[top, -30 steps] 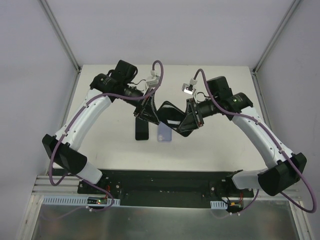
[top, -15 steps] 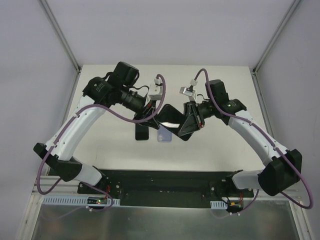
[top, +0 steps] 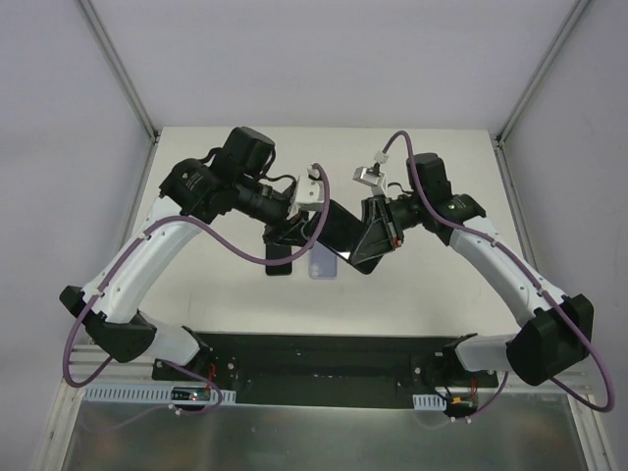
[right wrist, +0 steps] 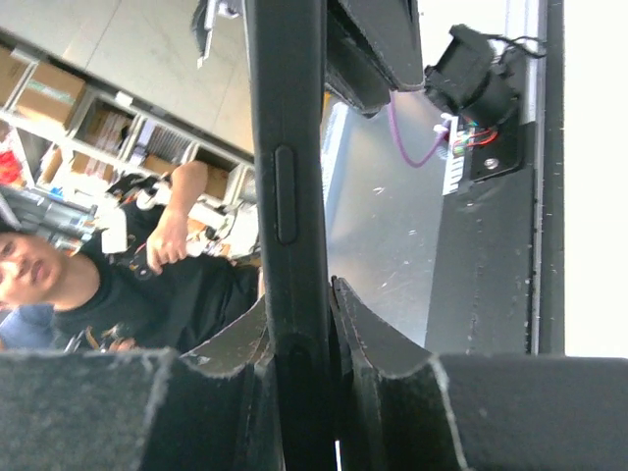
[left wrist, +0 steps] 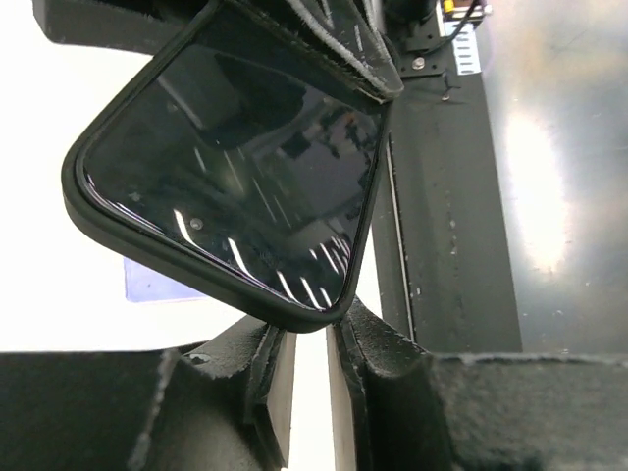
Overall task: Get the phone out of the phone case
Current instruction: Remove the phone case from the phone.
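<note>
You can't tell if the left gripper pinches the phone at its corner. The right gripper clamps it edge-on, long axis straight out.

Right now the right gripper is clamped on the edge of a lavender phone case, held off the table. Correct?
Not lavender: the phone case is black, per the left wrist view. The right gripper does clamp its edge, off the table.

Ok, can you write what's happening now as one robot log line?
left hand: grips phone corner | right hand: clamps phone edge | case: still on phone
</note>
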`<state>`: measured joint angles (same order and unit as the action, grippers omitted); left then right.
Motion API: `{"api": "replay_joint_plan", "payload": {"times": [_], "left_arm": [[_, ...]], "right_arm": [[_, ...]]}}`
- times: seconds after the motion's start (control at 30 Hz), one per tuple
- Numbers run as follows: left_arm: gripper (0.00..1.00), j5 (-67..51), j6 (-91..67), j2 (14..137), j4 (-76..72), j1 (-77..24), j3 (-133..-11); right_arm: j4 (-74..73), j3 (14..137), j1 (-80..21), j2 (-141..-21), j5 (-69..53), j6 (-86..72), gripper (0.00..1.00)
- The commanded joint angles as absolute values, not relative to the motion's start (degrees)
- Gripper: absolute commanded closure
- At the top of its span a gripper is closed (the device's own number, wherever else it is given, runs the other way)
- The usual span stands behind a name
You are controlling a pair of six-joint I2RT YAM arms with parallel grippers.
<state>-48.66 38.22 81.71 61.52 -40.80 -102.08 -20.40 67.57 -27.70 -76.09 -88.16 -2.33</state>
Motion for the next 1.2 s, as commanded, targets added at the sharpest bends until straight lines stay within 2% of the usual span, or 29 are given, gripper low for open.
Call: {"api": "replay_joint_plan", "payload": {"times": [0.0, 0.07, 0.13, 0.2, 0.37, 0.53, 0.67, 0.77, 0.9, 0.93, 0.97, 1.0, 1.17], "left_arm": [[0.75, -49.65, 35.87, 82.54, 55.72, -43.52, -96.42], [0.47, -52.37, 32.63, 80.87, 55.72, -40.27, -95.10], [0.30, -55.79, 28.94, 79.81, 55.29, -36.06, -95.10], [0.19, -58.44, 24.63, 79.19, 54.06, -32.45, -95.53], [0.11, -59.33, 12.95, 78.66, 48.71, -30.32, -96.77], [0.10, -57.74, 3.52, 80.94, 41.49, -30.32, -98.61], [0.16, -59.41, 2.03, 83.84, 40.00, -30.50, -99.75], [0.30, -60.99, 0.71, 85.86, 38.32, -31.28, -99.76], [0.60, -61.70, 1.67, 87.01, 37.88, -33.39, -98.88], [0.70, -61.61, 2.45, 86.92, 37.88, -33.75, -98.44], [0.87, -61.44, 2.72, 86.84, 37.88, -34.01, -97.92], [1.00, -60.91, 2.81, 86.66, 37.71, -34.19, -97.48], [1.00, -58.89, 5.18, 84.91, 37.79, -34.19, -95.45]], "right_arm": [[-25.06, 74.16, -27.95, -73.57, -75.61, 7.50, 1.00], [-36.96, 78.38, -28.65, -73.74, -70.43, 17.98, 1.00], [-38.06, 78.84, -28.83, -73.22, -67.86, 19.24, 1.00], [-37.62, 78.66, -29.18, -72.60, -65.31, 19.68, 1.00], [-41.39, 80.50, -30.85, -73.39, -58.55, 24.34, 1.00], [-44.29, 82.61, -32.78, -74.79, -55.20, 27.07, 1.00], [-45.43, 83.41, -33.48, -75.67, -54.85, 28.12, 1.00], [-45.53, 83.50, -34.01, -76.20, -54.67, 28.21, 1.00], [-45.61, 83.32, -33.93, -76.73, -54.67, 28.13, 1.00], [-45.53, 83.15, -34.01, -76.64, -54.67, 28.04, 1.00], [-45.53, 82.97, -34.01, -76.64, -54.75, 27.86, 1.00], [-45.35, 82.62, -33.93, -76.55, -54.76, 27.86, 1.00], [-45.09, 82.00, -33.93, -76.73, -54.41, 27.77, 1.00]]}}
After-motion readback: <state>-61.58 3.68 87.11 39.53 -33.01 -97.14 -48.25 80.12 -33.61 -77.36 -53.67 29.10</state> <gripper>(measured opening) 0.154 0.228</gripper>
